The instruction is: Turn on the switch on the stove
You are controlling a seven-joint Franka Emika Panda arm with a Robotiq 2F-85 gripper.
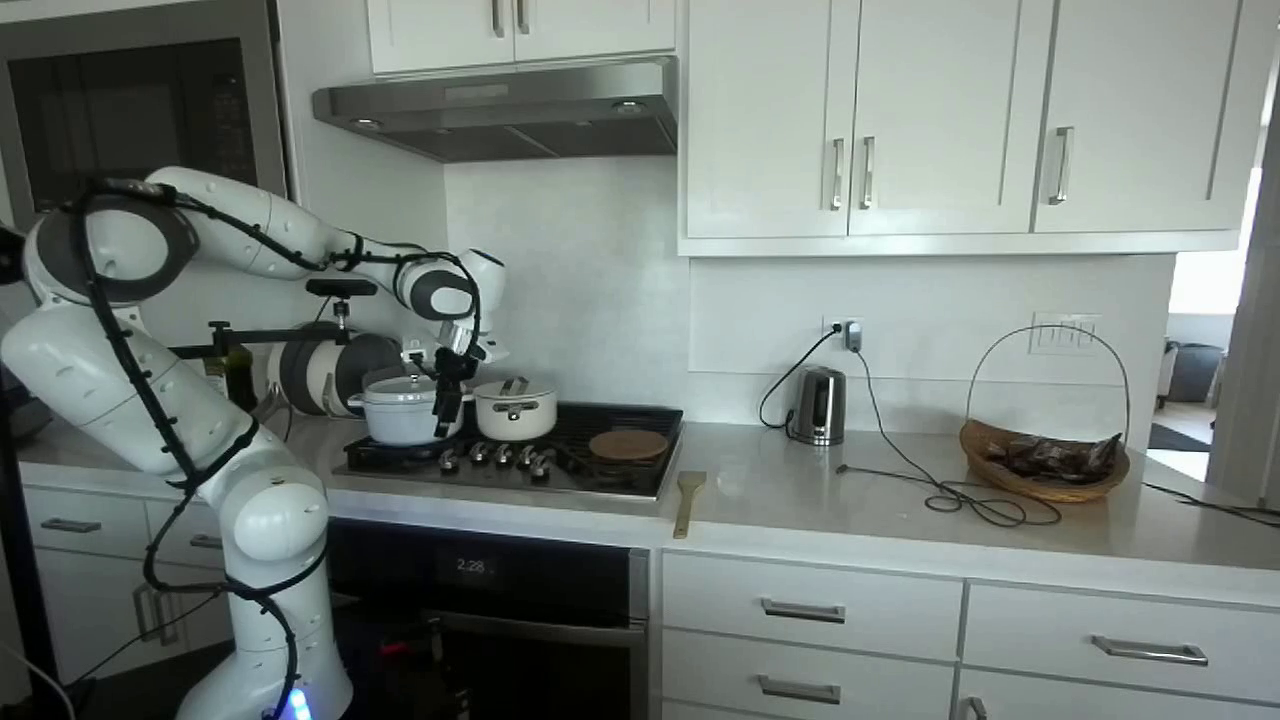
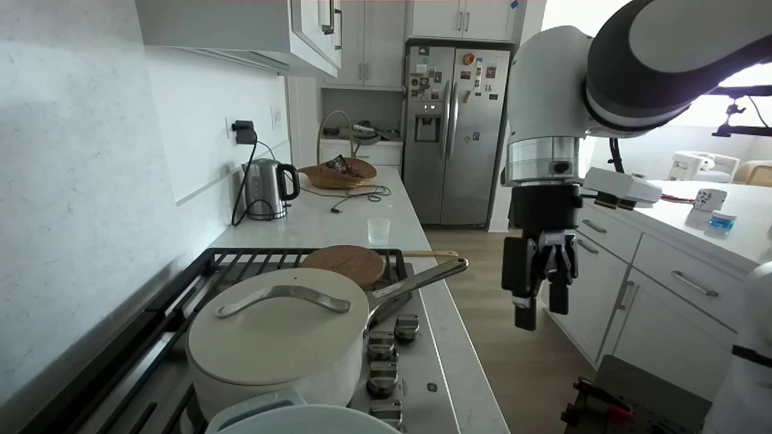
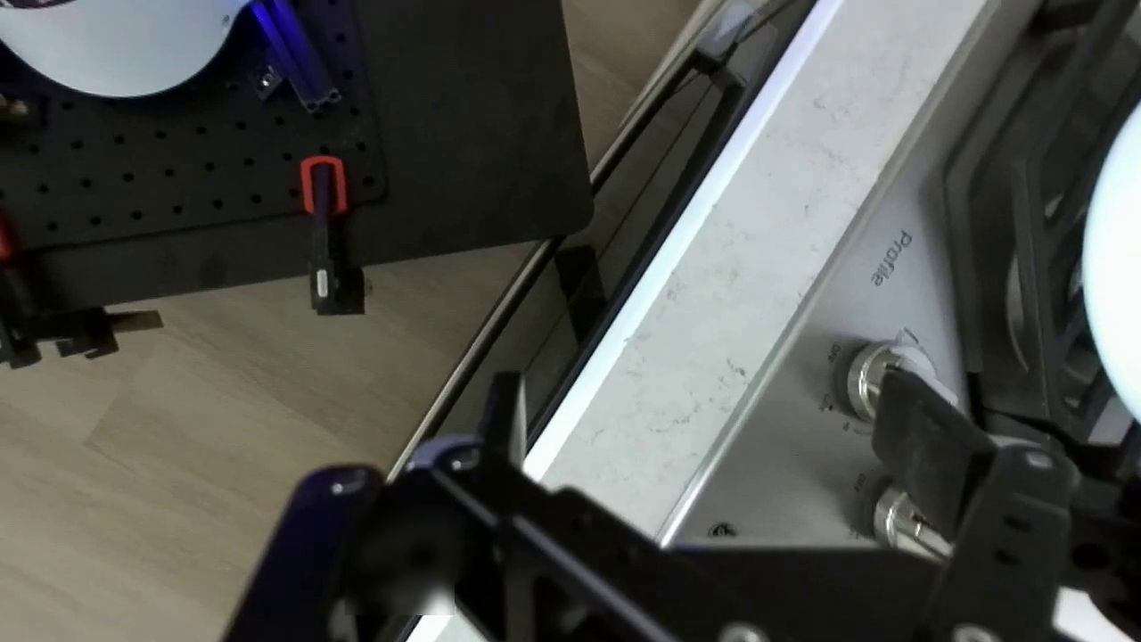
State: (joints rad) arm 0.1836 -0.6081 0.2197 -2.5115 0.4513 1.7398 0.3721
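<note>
The stove was set in the pale worktop, over the oven and under the hood. Facing it, I saw metal knobs lined along its front. On it, left to right, were a lidded pale blue pot; a lidded cream pan, its long handle pointing forward; and a brown disc, lying flat. The pincer hung fingers down near the stove's front, apart from the knobs, its two fingers spread with a gap between; in the wrist view one finger overlapped a knob. The white arm rose at the oven's left, arching toward the stove. To the right, a spatula lay just beside the stove, and in an exterior view a clear cup stood past it. Farther along stood a steel kettle, and beyond it a basket with a tall hoop handle held dark, crumpled contents. A steel fridge stood well beyond.
</note>
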